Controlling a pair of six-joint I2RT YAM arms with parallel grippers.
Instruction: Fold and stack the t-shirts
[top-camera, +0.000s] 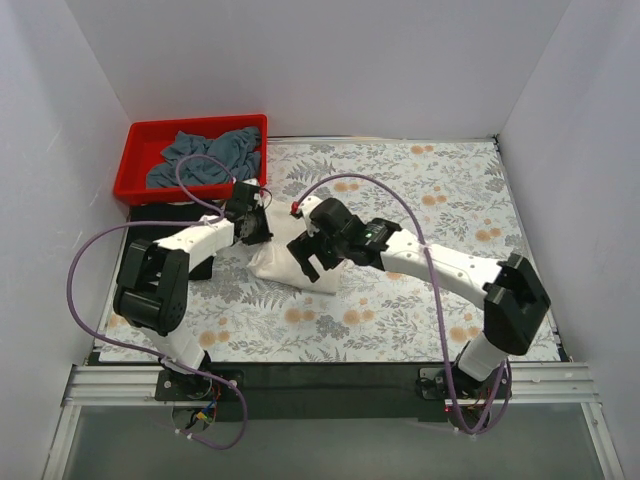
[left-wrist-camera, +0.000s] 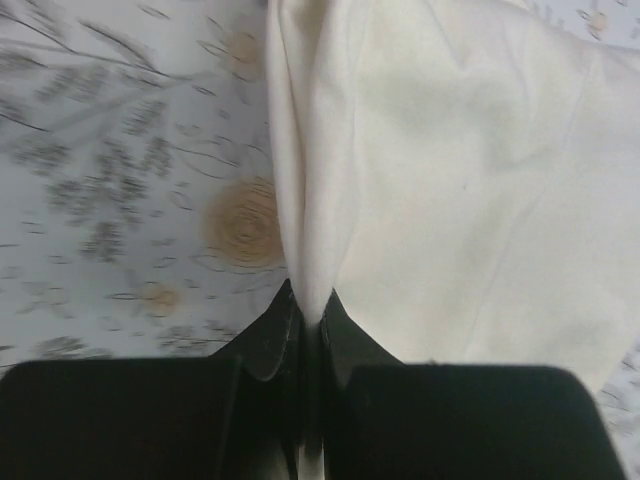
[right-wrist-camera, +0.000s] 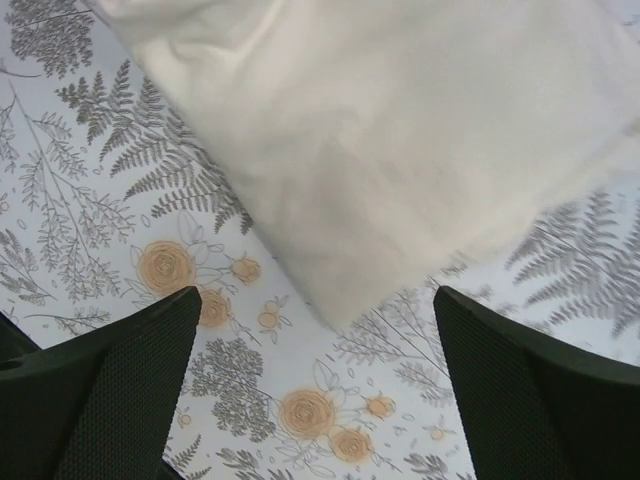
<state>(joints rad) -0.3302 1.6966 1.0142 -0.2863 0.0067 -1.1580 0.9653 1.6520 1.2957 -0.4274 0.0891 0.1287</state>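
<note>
My left gripper (left-wrist-camera: 308, 300) pinches the bin-side edge of the soft cream-white t-shirt (left-wrist-camera: 480, 200), lying near, front-right of the red plastic bin (top-camera: 122, 185); my right gripper (right-wrist-camera: 318, 300) hangs open above its opposite corner.

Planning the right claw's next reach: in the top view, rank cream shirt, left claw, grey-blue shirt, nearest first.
1. Cream-white cloth shirt, just under the right claw.
2. Left claw, leftward, pinching that shirt's edge.
3. Crumpled grey-blue shirt, in red plastic bin, back left.
</note>
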